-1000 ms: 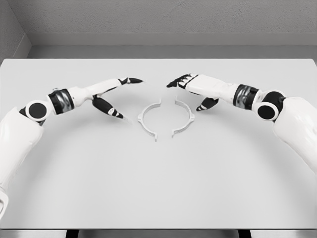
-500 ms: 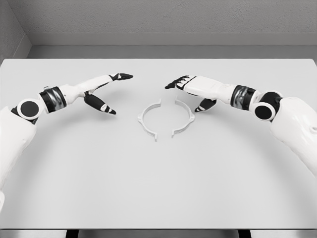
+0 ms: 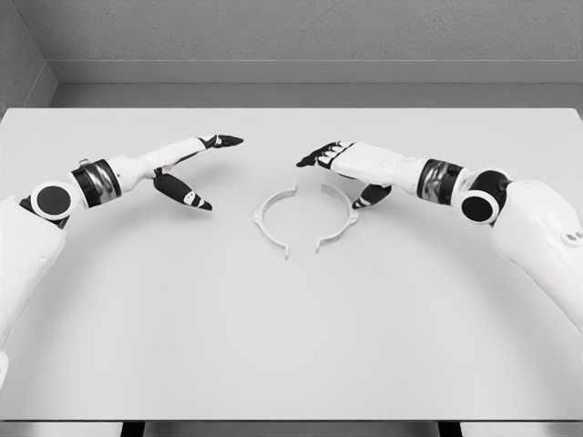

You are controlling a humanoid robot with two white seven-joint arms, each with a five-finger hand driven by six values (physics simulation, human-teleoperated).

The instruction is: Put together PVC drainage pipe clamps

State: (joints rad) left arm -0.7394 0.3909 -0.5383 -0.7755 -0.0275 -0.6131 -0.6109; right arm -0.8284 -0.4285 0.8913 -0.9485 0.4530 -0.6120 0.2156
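Two white half-ring clamp pieces lie on the table near its middle, their open sides facing each other with a small gap. The left clamp half (image 3: 271,219) curves to the left, the right clamp half (image 3: 339,217) curves to the right. My left hand (image 3: 208,173) hovers to the left of them, open, fingers stretched out and thumb pointing down. My right hand (image 3: 335,175) is open just above and behind the right half, its thumb close to that piece's outer edge, holding nothing.
The white table (image 3: 291,346) spans the whole view, with a grey wall (image 3: 291,36) behind its far edge. Both white forearms reach in low over the table from the sides.
The left hand drew back to the left, away from the clamp halves, then stayed. The right hand crept a little leftward, nearer the right half. The pieces have not moved.
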